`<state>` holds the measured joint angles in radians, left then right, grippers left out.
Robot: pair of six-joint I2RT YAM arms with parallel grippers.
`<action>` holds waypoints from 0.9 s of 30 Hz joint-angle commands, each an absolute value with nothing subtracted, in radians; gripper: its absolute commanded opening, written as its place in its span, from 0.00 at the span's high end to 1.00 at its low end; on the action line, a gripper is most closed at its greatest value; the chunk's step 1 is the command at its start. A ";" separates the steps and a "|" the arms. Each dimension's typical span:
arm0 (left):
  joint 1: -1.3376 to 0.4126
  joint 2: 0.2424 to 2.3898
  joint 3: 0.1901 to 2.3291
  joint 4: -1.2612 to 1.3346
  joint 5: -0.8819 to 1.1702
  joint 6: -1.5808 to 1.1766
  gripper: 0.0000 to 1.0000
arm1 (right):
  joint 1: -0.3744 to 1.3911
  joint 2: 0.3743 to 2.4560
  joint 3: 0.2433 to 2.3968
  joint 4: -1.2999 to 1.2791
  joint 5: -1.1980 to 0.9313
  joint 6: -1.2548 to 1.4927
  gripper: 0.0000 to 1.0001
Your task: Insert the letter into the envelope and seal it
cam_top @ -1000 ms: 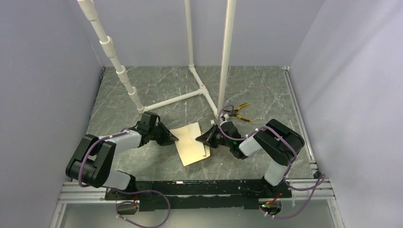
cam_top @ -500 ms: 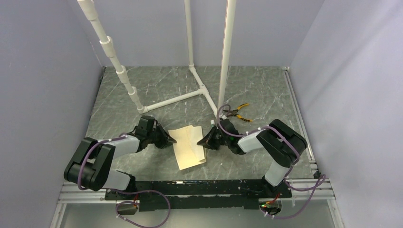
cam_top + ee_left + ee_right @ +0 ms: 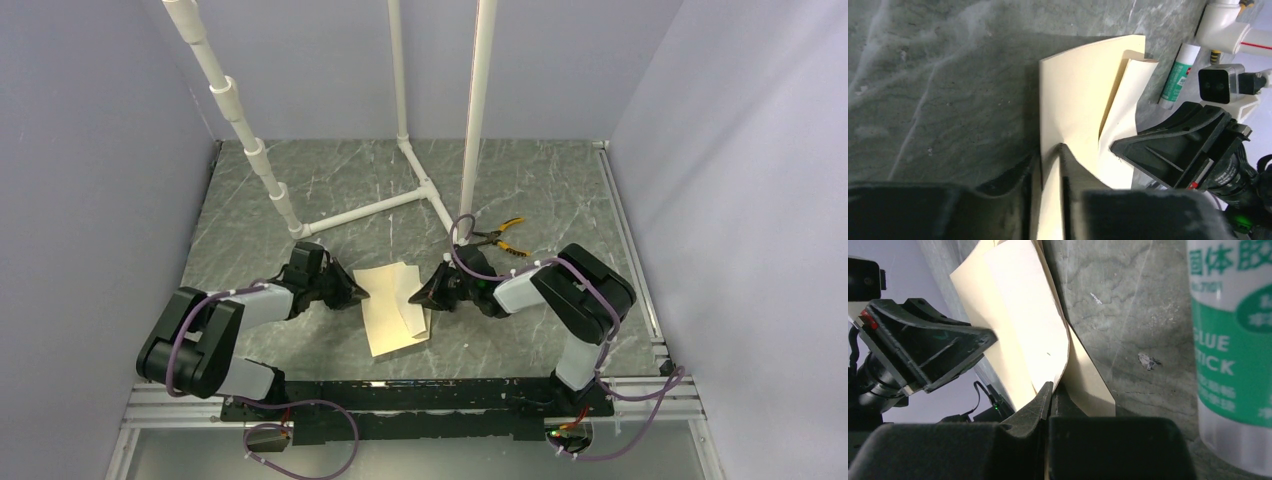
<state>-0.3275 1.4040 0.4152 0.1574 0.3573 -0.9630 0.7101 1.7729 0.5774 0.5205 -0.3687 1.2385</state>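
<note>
Over the last second the envelope (image 3: 390, 325) has slid a little to the left and nearer, and both claws have gone with it, the right arm reaching further left than before.

It lies flat on the grey marbled table (image 3: 560, 190), near the middle and between the two arms. The left arm stretches low from the left. Its forearm runs almost level with the table and its claw points right. The left claw (image 3: 360, 296) is nearly closed on the envelope's left edge, with the paper passing between its two fingers (image 3: 1018, 175). The right arm mirrors it from the right, low and pointing left. The right claw (image 3: 418, 296) is fully closed, pinching a paler raised fold (image 3: 1028, 315) at the envelope's right edge. That fold looks like the flap, and it curls up off the table. Whether the letter is inside cannot be told.

There are two arms, two claws and one envelope. One glue stick (image 3: 1175, 75) with a green label lies just right of the envelope, behind the right claw. One pair of yellow-handled pliers (image 3: 505, 233) lies farther back on the right. One white pipe frame (image 3: 375, 208) stands on the far half of the table.
</note>
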 commanded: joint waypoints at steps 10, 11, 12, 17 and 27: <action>-0.330 1.333 0.603 -0.429 0.027 -1.007 0.25 | 0.748 1.714 0.580 0.419 -0.188 1.150 1.00; -0.330 1.328 0.614 -0.451 0.018 -1.002 0.25 | 0.752 1.711 0.587 0.410 -0.177 1.141 1.00; -0.331 1.324 0.622 -0.468 0.010 -0.992 0.25 | 0.760 1.709 0.597 0.392 -0.163 1.132 1.00; -0.333 1.275 0.564 -0.263 0.212 -0.935 0.51 | 0.806 1.701 0.641 0.330 -0.099 1.056 1.00; -0.333 1.319 0.528 -0.104 0.345 -0.885 0.68 | 0.817 1.642 0.590 0.480 -0.088 0.926 0.75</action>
<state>-0.3328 1.2865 0.5266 -0.1661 0.3008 -0.9279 0.8246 1.6691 0.6186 0.3744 -0.0937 1.0019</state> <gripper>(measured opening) 0.331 0.202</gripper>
